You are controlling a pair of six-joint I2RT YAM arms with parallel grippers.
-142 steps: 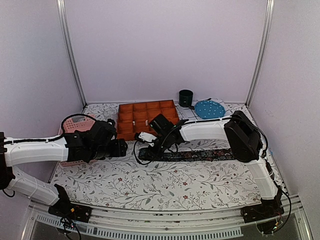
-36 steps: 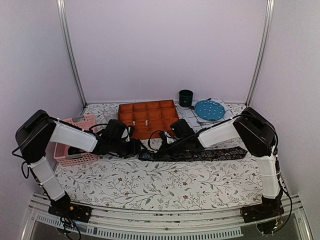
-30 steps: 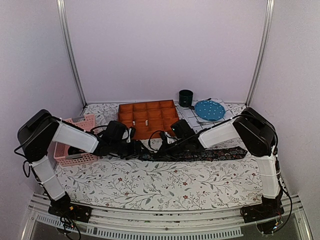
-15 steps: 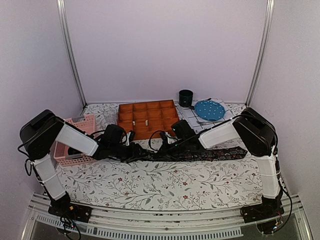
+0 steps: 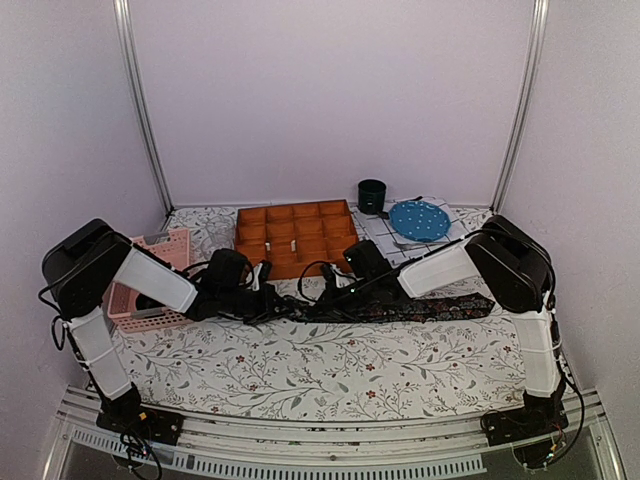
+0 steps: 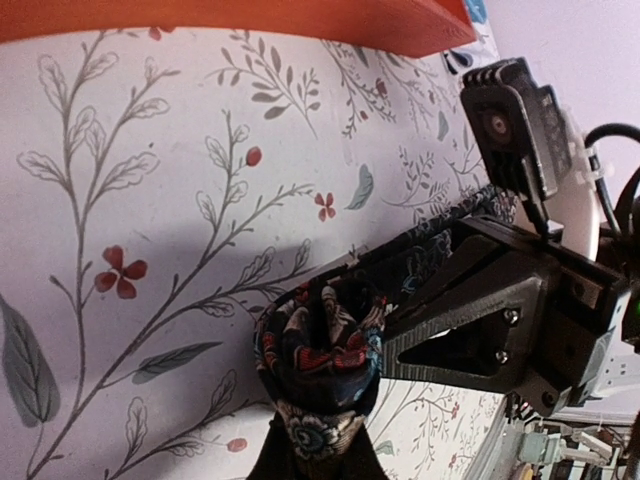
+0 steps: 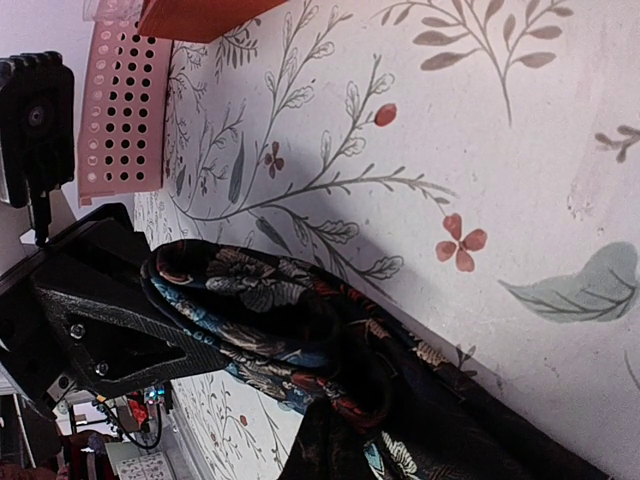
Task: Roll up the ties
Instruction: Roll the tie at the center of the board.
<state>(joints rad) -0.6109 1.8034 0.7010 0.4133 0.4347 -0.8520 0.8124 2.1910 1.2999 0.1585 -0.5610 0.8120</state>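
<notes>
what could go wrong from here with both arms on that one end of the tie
1. The left fingers and right fingers are both shut on the same bunched end of the tie, almost touching. Turning either to roll could knock them together.
2. That end looks crumpled rather than folded flat, so the roll may start crooked or loose.
3. The rest of the tie lies stretched out beside the right forearm; a hard pull could drag it askew.

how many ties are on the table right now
1. The tie lies across the middle of the table, its left end bunched between the left gripper and right gripper. More could be hidden in the pink basket behind the left arm.
</notes>
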